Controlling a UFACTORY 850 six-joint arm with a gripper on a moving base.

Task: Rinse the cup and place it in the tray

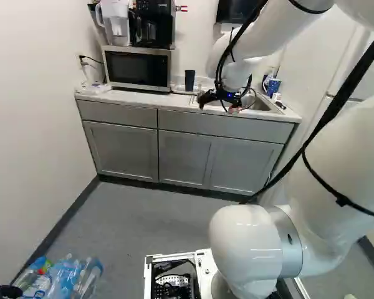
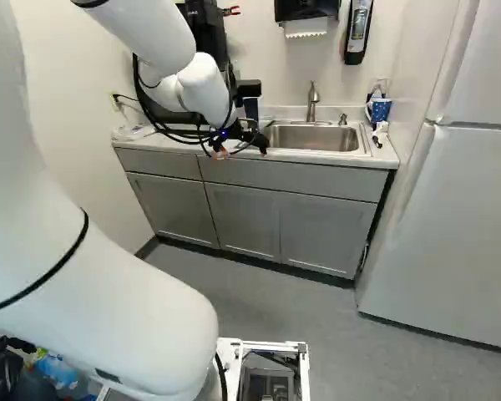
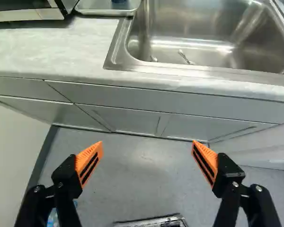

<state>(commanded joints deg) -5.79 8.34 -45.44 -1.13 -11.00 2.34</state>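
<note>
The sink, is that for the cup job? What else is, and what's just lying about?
For the job:
- sink
- tap
- tray
- dark cup, probably the one meant
- gripper, with its fingers open

Just about:
- microwave
- pitcher
- bottles
- blue mug, I think

Ahead of me the sink [image 3: 194, 23] is smooth bare metal with bright, streaky reflections, the tray [image 3: 103, 12] looks like duller metal, and the faucet [image 2: 312, 102] shines like polished metal. I see a smooth, faintly mottled countertop [image 3: 52, 52] over matt grey cabinets [image 1: 121, 149], a microwave [image 1: 137, 68] with a metal-look frame and glossy dark door, white paper [image 2: 305, 27] at the dispenser, and clear, shiny plastic bottles [image 1: 81, 277]. My own arm [image 1: 246, 243] is smooth, glossy white, while the orange pads [image 3: 89, 161] on my gripper [image 1: 218, 99] are ridged and matt.
</note>
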